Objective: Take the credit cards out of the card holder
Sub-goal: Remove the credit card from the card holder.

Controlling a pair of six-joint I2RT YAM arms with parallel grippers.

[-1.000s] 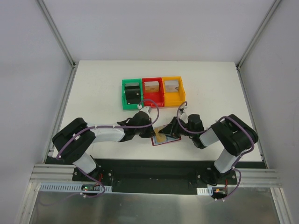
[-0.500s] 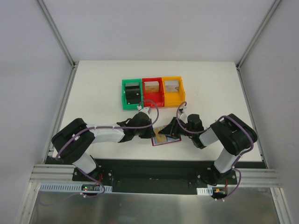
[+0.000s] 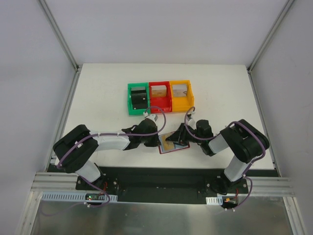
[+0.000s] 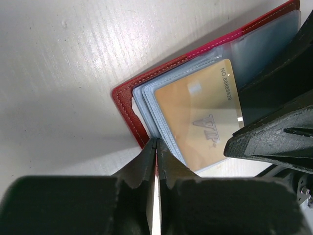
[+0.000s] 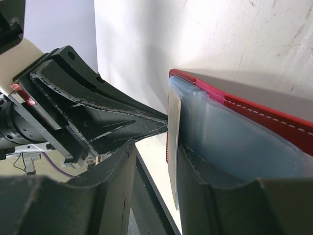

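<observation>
The dark-red card holder (image 3: 177, 149) lies open on the table between my arms. In the left wrist view its red edge (image 4: 125, 106) and grey-blue sleeves show, with a gold VIP credit card (image 4: 195, 117) sticking out of a sleeve. My left gripper (image 4: 156, 141) is shut on the holder's red edge; it also shows in the top view (image 3: 157, 140). My right gripper (image 5: 155, 147) is open, with the gold card's edge (image 5: 173, 127) standing between its fingers, close to the right one. The right gripper shows in the top view (image 3: 177, 136). Any other cards are hidden.
A green bin (image 3: 138, 98) with a black block, a red bin (image 3: 160, 96) and a yellow bin (image 3: 181, 95) stand in a row just behind the grippers. The table's near edge (image 3: 166, 169) is close in front of the holder.
</observation>
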